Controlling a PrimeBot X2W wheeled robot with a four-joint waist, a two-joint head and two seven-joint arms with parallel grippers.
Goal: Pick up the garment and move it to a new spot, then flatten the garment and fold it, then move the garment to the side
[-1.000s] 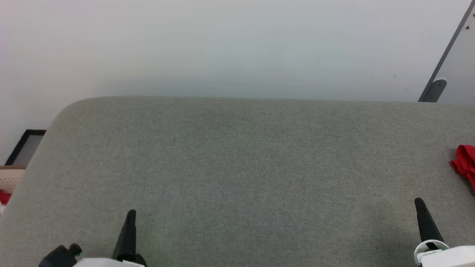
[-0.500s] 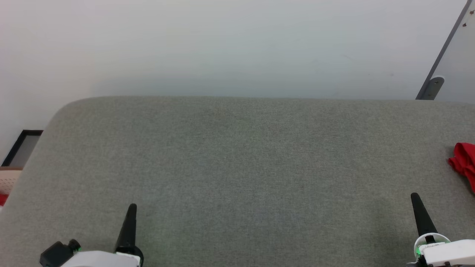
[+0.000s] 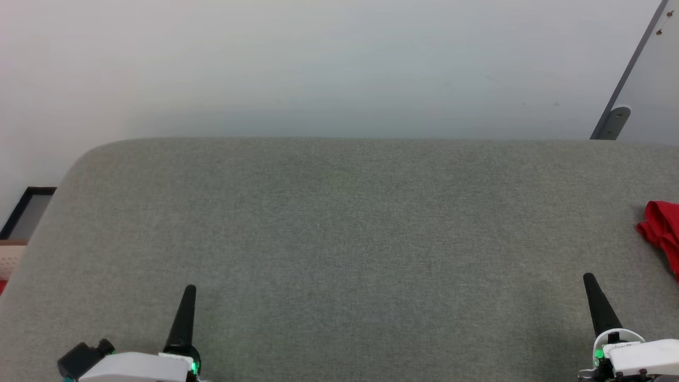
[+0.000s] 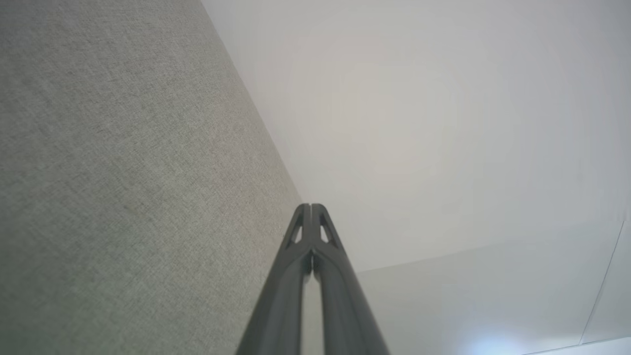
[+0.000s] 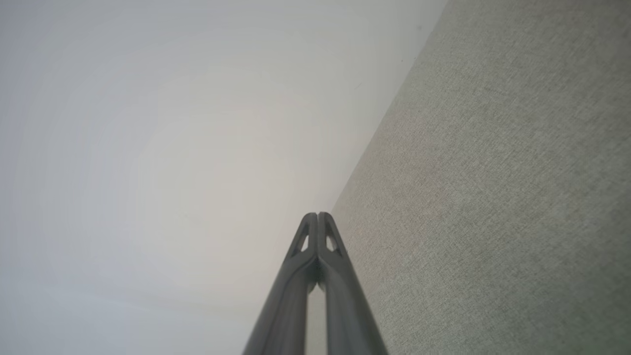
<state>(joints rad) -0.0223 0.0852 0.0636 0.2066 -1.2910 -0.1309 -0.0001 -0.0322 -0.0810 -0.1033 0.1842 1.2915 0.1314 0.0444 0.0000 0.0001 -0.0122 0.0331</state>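
Observation:
A bunched red piece of the garment (image 3: 662,232) lies at the far right edge of the head view, on the grey fabric surface (image 3: 339,228); most of it is cut off by the frame. My right gripper (image 3: 588,277) is shut and holds nothing, low at the right, a short way nearer and to the left of the garment. My left gripper (image 3: 190,289) is shut and holds nothing at the lower left. In the wrist views each gripper's fingers meet at the tips: the left gripper (image 4: 311,206) and the right gripper (image 5: 317,215).
A pale wall (image 3: 318,63) rises behind the surface's far edge. A grey slanted panel with a bracket (image 3: 615,119) stands at the upper right. At the left, past the surface's rounded corner, are a dark frame (image 3: 26,209) and a pale perforated basket (image 3: 9,257).
The head camera has shifted, so the whole picture has slid a little. Both grippers stay shut, their tips slightly higher in the view than a second ago.

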